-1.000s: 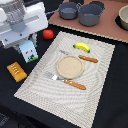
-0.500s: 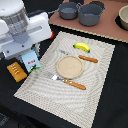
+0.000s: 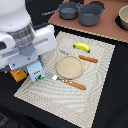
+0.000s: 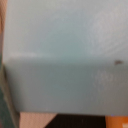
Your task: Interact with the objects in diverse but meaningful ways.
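Note:
My gripper is at the exterior view's left, and its white body hides the fingers. A white-and-light-blue cube carton hangs tilted right under it, over the left edge of the woven placemat, and seems gripped. The carton's pale blue face fills the wrist view. The golden-orange bread loaf lies just beside the carton, partly hidden, and shows as an orange corner in the wrist view. A small yellow banana lies on the mat's far side. The red fruit is hidden.
A round wooden plate sits mid-mat, with a wooden-handled fork in front and a knife behind. Two grey pots and a bowl stand on the brown board at the back.
The arm has moved nearer the camera and lower in the exterior view. The carton has shifted with it towards the mat, and the arm now covers the red fruit and part of the loaf.

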